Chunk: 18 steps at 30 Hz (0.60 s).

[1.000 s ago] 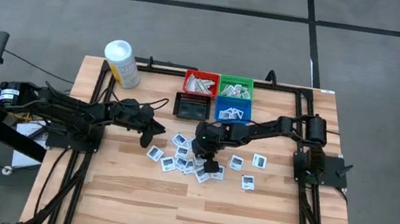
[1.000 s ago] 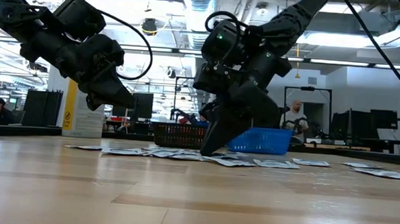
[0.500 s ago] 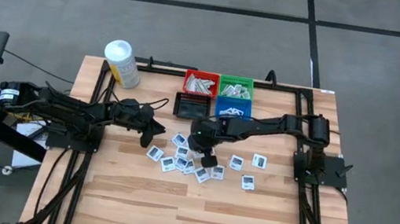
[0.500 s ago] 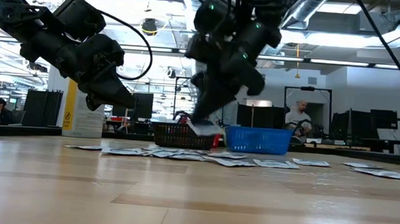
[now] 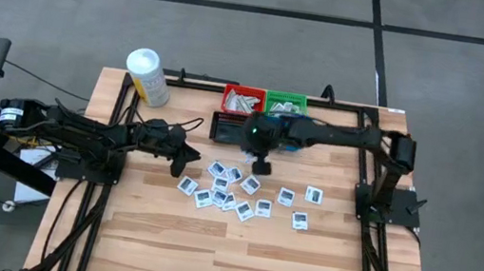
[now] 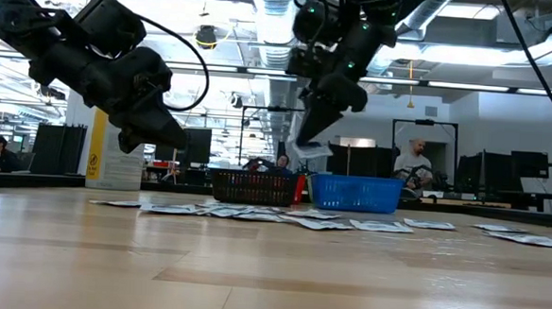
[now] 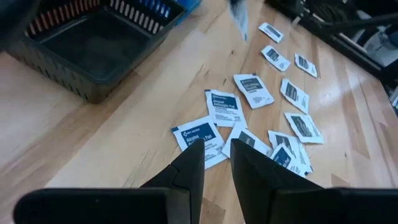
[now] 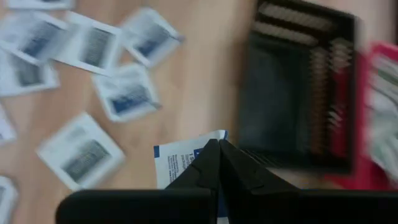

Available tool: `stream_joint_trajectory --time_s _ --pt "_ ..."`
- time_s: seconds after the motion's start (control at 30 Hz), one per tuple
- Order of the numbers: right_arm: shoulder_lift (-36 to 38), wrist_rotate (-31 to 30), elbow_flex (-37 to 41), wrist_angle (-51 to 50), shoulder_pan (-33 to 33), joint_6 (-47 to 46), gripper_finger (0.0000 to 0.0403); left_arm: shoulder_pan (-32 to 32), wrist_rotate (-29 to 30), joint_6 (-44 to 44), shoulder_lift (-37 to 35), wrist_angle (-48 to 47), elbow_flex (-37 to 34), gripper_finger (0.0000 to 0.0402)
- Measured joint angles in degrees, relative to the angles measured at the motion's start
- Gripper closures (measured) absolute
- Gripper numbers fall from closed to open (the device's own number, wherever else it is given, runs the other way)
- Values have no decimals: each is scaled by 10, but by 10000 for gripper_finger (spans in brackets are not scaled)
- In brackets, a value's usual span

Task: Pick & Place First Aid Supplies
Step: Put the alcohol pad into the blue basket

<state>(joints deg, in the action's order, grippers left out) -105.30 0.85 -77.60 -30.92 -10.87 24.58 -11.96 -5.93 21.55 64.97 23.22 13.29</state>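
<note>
Right gripper (image 8: 217,144) clamped on white packet (image 8: 177,163); black bin (image 5: 230,130) seemingly empty; left gripper (image 7: 216,160) slightly parted

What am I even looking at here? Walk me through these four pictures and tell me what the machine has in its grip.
This is a robot with two dark arms at a wooden table. One picture looks straight down, one looks level across the tabletop, and two come from cameras on the arms' wrists. Small white packets lie scattered mid-table. At the far edge sit four little bins: red, green, black and blue, and a white tub stands at the corner. The right gripper is shut on one packet and holds it in the air near the bins. The left gripper waits above the table beside the pile, holding nothing visible.
</note>
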Motion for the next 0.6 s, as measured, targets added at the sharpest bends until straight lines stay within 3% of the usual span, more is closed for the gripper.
stream_joint_trajectory --time_s 0.3,0.6 --pt "29 -29 0 -94 -104 30 403 -10 2 15 0 2 0 323" --pt "30 -25 0 -121 -184 44 403 -10 3 36 0 2 0 323"
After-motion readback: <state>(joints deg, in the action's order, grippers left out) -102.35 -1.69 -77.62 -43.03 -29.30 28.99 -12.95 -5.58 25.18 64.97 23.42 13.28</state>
